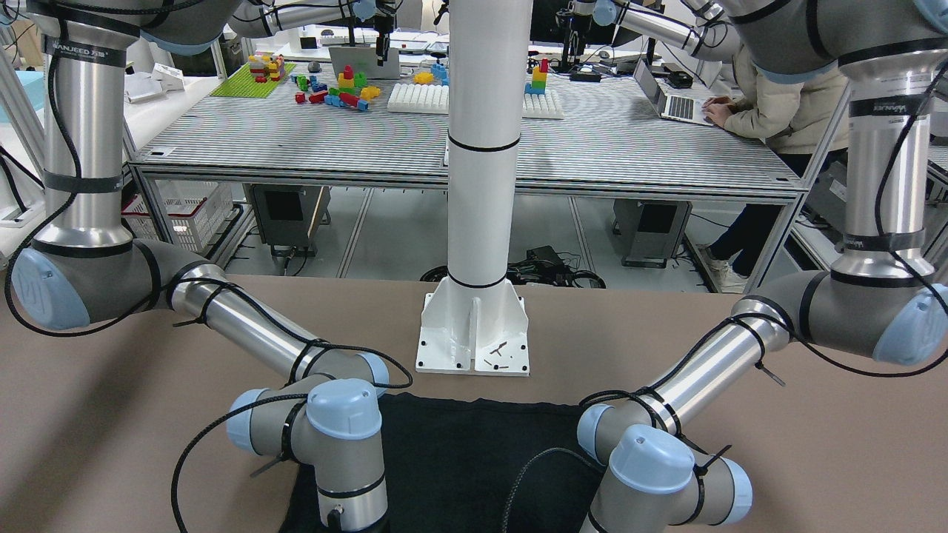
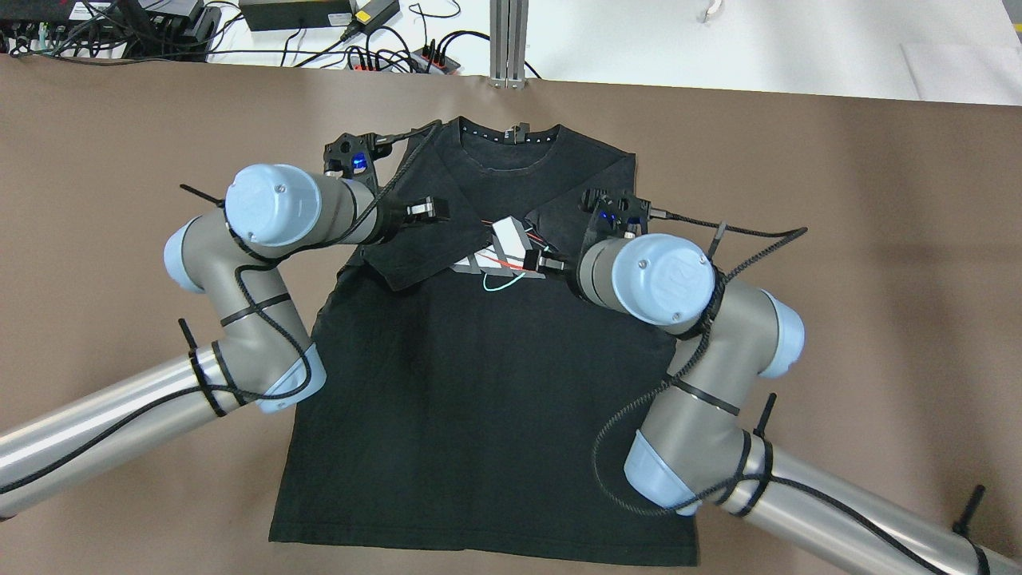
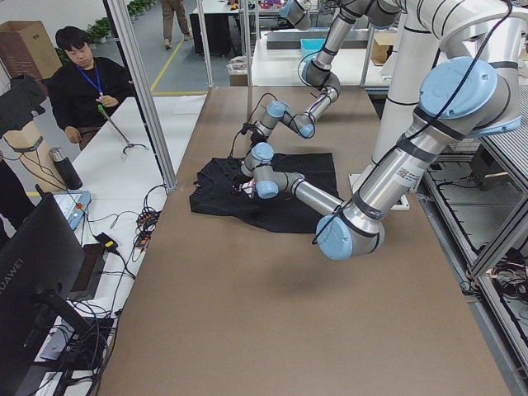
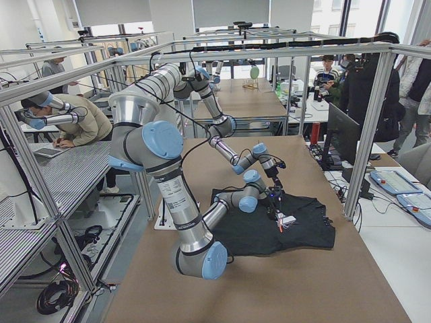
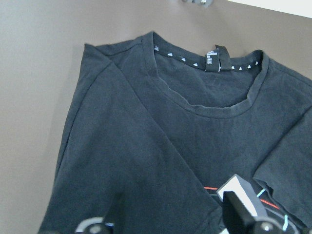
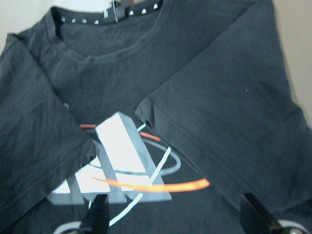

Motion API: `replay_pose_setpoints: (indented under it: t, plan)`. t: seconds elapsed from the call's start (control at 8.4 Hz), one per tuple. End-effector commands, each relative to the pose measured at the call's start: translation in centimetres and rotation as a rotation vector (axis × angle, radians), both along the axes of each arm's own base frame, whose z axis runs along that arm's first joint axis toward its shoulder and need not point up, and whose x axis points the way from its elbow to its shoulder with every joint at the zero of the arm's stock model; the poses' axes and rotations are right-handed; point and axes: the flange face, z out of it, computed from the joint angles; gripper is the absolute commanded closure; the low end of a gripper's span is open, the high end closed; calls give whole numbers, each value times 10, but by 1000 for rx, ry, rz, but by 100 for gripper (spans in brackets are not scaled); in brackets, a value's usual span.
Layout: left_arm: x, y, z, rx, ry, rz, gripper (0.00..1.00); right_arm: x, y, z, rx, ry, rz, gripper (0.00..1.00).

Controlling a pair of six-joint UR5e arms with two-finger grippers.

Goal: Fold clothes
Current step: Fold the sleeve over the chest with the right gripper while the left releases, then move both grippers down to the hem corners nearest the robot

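Shirt lies face up and flat on the counter, collar away from the robot, hem nearest it. Both sleeves are already turned in: the one on the left arm's side lies diagonally across the chest, and the other is folded over from the right shoulder. Their cuffs end either side of the print and overlap its edges.

Left gripper: jaws apart, nothing between them, over the chest just below the collar. Right gripper: jaws apart too and empty, over the print. Neither touches the cloth; they are well above it.

My read is that the sleeve step is done, with both arms let go and still moving over the chest. The body fold is not started: the sides are full width and the hem is flat.

The next move probably needs:
- both arms off the chest without dragging the sleeves back open
- a paired grasp, either at the two hem corners to bring the hem up to the collar, or along one side edge for a lengthwise fold
- a pinch on both layers, a lift in sync at even height, then a lay-down so the sleeves stay trapped inside

Risk: the sleeve on the left arm's side lies loosely with its cuff edge slightly raised, so a passing finger could catch it.
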Motion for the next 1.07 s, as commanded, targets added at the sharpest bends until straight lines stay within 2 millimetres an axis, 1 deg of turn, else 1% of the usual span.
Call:
replay_pose_setpoints:
  t: [0.0,0.12,0.24,0.36,0.48,0.6,0.71,0.83,0.95]
  plan:
    - [-28,95,27,-76,100,5,23,23,88,9,-123,-144,5,9]
    - [-29,129,30,-104,133,-7,23,26,113,10,-156,-180,31,7]
    - [-28,159,30,-137,168,-1,23,26,149,14,-138,-186,44,6]
    - [-27,181,38,-198,192,9,23,22,173,21,-134,-186,65,5]
    - [-31,205,47,-234,202,14,23,19,188,36,-165,-187,87,5]
    - [-38,235,61,-245,188,25,23,23,209,40,-171,-194,61,5]
    - [-50,265,73,-263,180,34,23,32,226,48,-190,-195,58,5]
    - [-64,295,84,-286,165,56,23,34,242,55,-195,-193,58,5]
    - [-66,322,99,-296,136,57,23,30,258,62,-186,-190,67,6]
